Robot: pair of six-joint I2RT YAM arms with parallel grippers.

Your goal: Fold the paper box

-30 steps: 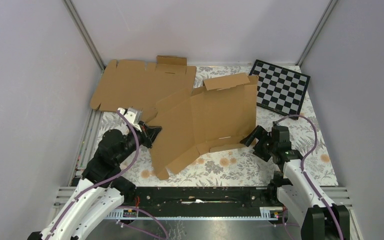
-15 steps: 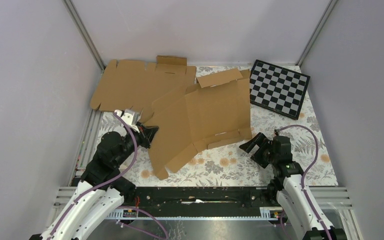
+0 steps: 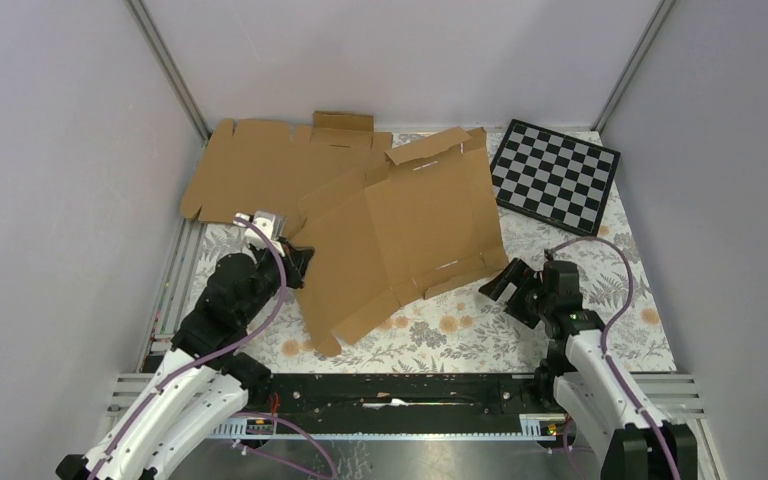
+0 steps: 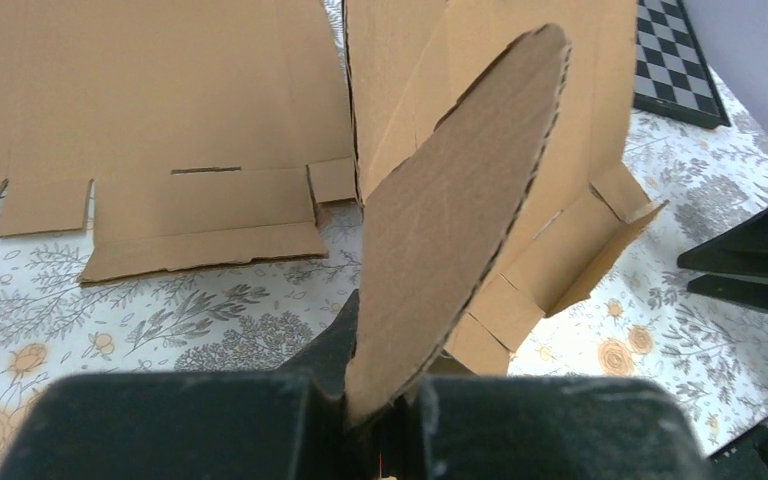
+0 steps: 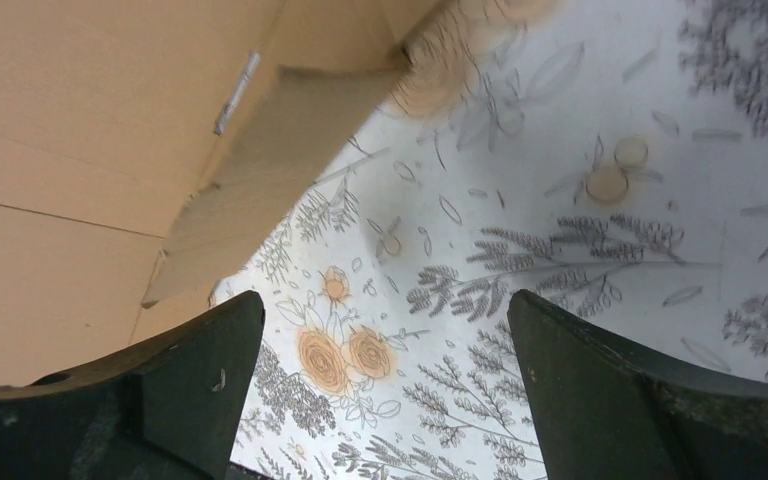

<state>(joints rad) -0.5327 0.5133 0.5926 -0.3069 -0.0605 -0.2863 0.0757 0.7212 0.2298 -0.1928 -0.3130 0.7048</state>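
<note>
The paper box [image 3: 400, 230] is a brown cardboard sheet with flaps, lying tilted across the middle of the table with its left side raised. My left gripper [image 3: 295, 262] is shut on a rounded flap [image 4: 460, 200] at the box's left edge; in the left wrist view that flap stands upright out of the closed jaws of the gripper [image 4: 390, 420]. My right gripper [image 3: 505, 285] hangs open just off the box's near right corner, touching nothing. In the right wrist view its fingers [image 5: 385, 305] frame bare floral cloth, with the box [image 5: 80, 150] at upper left.
A second flat brown cardboard sheet [image 3: 260, 170] lies at the back left, partly under the box. A black-and-white checkerboard [image 3: 555, 175] sits at the back right. The floral tablecloth [image 3: 460, 330] covers the table, with grey walls on three sides.
The box has swung left and away from the checkerboard. My right gripper has barely moved and stays open. The left gripper keeps its grip.
</note>
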